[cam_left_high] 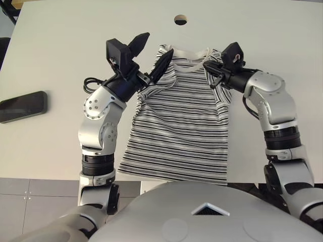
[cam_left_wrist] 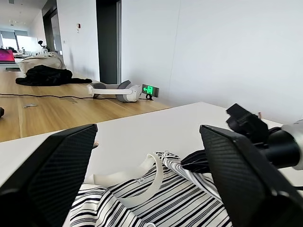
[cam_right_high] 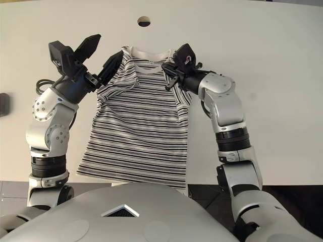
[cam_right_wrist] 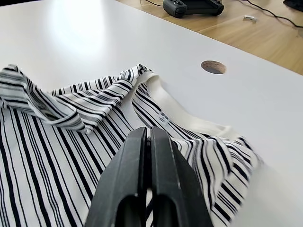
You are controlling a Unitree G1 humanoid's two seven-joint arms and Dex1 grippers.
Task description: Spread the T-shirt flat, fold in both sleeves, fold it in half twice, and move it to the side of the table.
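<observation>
Item under inspection: T-shirt [cam_left_high: 176, 131], narrow black and white stripes with a plain cream collar [cam_left_high: 189, 52]. It lies on the white table [cam_left_high: 60, 55] in front of the robot, mostly flat. The body panel is smooth. The upper chest is rumpled, with a loose fold of fabric [cam_right_wrist: 71, 111] lying inward across it.

Left gripper [cam_left_high: 150, 54]: spread wide and raised above the shirt's left shoulder, holding nothing. Its lower finger hides that shoulder's edge.

Right gripper [cam_right_wrist: 147, 135]: fingers pressed together at the right shoulder, tip over the striped cloth. Whether any fabric is pinched between them cannot be determined. The sleeve on that side is bunched under the arm and hard to make out.

Orientation: the long axis runs straight away from the robot, collar at the far end and hem [cam_left_high: 171, 174] at the near table edge (the right corner appears to hang slightly over it).

Also noted: a round hole [cam_left_high: 180, 19] in the table beyond the collar, and a flat dark object [cam_left_high: 22, 106] well off to the left.
</observation>
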